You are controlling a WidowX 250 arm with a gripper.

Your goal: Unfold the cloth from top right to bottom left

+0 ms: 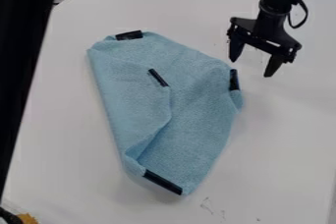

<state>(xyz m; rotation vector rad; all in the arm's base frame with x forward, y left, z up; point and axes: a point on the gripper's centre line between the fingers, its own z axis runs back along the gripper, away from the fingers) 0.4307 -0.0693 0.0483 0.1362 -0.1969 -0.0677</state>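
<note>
- Dark upright post, one (25, 61): I have it along my view's edge, at 9 to 11 o'clock.
- Orange item, one (27, 218): in the corner between 7 and 8 o'clock, partly cut off; its kind I cannot tell.
- Blue cloth, one (197, 115): mid-view on the white tabletop, one (289, 134), partly folded, with one large flap (131, 95) over its 9 o'clock side.
- Black strips, four, all on the cloth; I list them by clock from its middle:
- First strip (128, 35): 11 o'clock, at the outer edge.
- Second strip (158, 77): near 12 o'clock, inside the outline, on the flap's free edge.
- Third strip (162, 182): 6 o'clock, at the bottom edge.
- Fourth strip (234, 79): 2 o'clock, at the outer edge.
- Black gripper, one (251, 68): I see it at 2 o'clock from the cloth's middle, just beside the fourth strip; two fingers, spread apart, nothing between them.
- Black cable loop, one (304, 15): on the arm, at 1 o'clock from the gripper.
</note>
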